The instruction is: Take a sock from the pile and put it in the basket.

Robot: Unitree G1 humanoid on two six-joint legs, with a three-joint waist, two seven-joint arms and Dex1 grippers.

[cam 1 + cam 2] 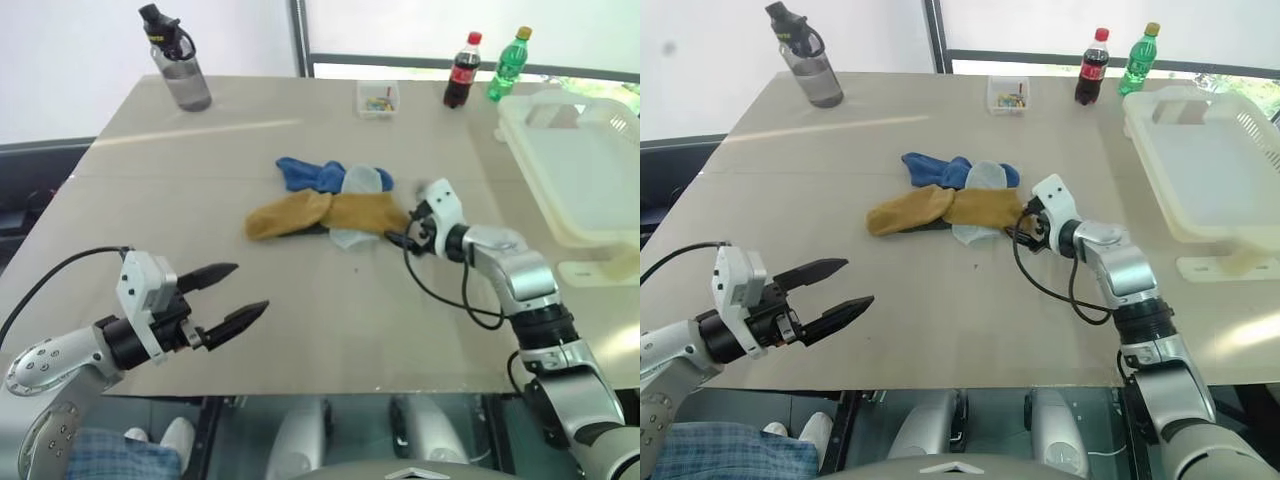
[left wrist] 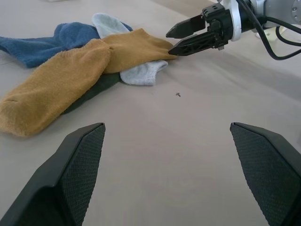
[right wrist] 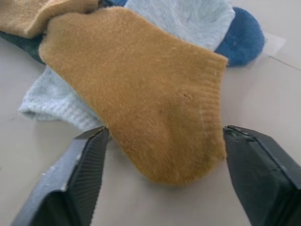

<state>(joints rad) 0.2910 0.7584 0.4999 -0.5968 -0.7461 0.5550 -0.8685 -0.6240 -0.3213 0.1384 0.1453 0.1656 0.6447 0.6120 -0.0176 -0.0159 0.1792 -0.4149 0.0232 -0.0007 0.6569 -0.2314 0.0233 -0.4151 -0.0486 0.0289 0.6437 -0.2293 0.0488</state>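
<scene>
The mustard-yellow sock (image 1: 330,213) lies stretched across the pile in the middle of the table, over a blue sock (image 1: 305,173), a light grey sock (image 1: 360,180) and a dark green one (image 2: 91,89). My right gripper (image 1: 398,236) is open at the sock's right end, and the wrist view shows that cuff end (image 3: 141,80) lying between its two fingers (image 3: 84,165). The left gripper (image 1: 252,286) hovers open and empty over bare table, nearer the front left. The white basket (image 1: 525,165) stands at the table's right side, apart from both grippers.
At the table's far edge stand a grey water bottle (image 1: 180,60), a small clear box (image 1: 378,98), a cola bottle (image 1: 462,70) and a green bottle (image 1: 508,65). A flat white piece (image 1: 595,270) lies in front of the basket.
</scene>
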